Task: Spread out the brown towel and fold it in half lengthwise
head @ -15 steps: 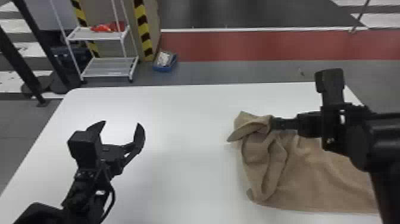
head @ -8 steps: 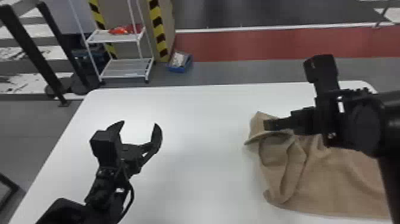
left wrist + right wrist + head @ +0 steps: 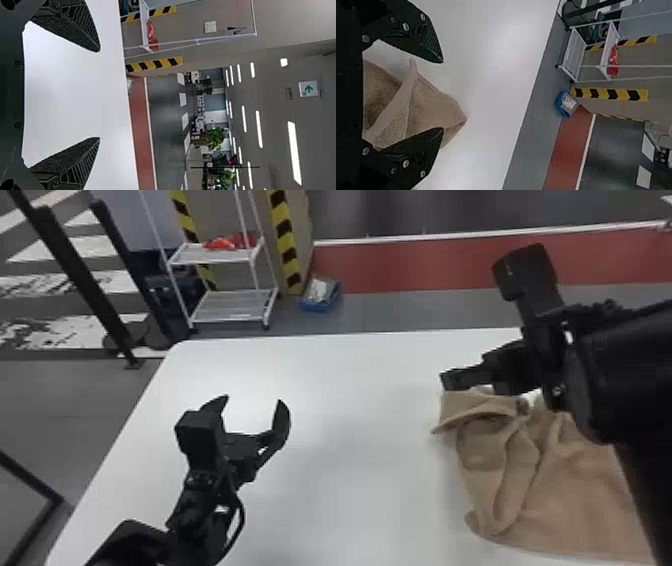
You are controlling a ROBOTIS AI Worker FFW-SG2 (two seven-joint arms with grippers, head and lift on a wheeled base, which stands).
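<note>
Lying rumpled, coarse-woven brown towel [image 3: 575, 490]

black arms [image 3: 620, 375]; looped black cable [image 3: 242, 517]; silvery screws [image 3: 405, 27]; ribbed fingers [image 3: 81, 23]

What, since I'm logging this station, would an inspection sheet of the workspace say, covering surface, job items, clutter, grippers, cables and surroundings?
Surface: white table, bare in its middle.
Job items: brown towel on the right side, rumpled at its left end, not folded in half.
Clutter: blue box on the floor beyond the table.
Grippers: left gripper open over bare table; right gripper open at the towel's rumpled end.
Cables: black cable looping out beside the left arm's wrist.
Surroundings: white rack holding a red item, beside yellow-black striping.
</note>
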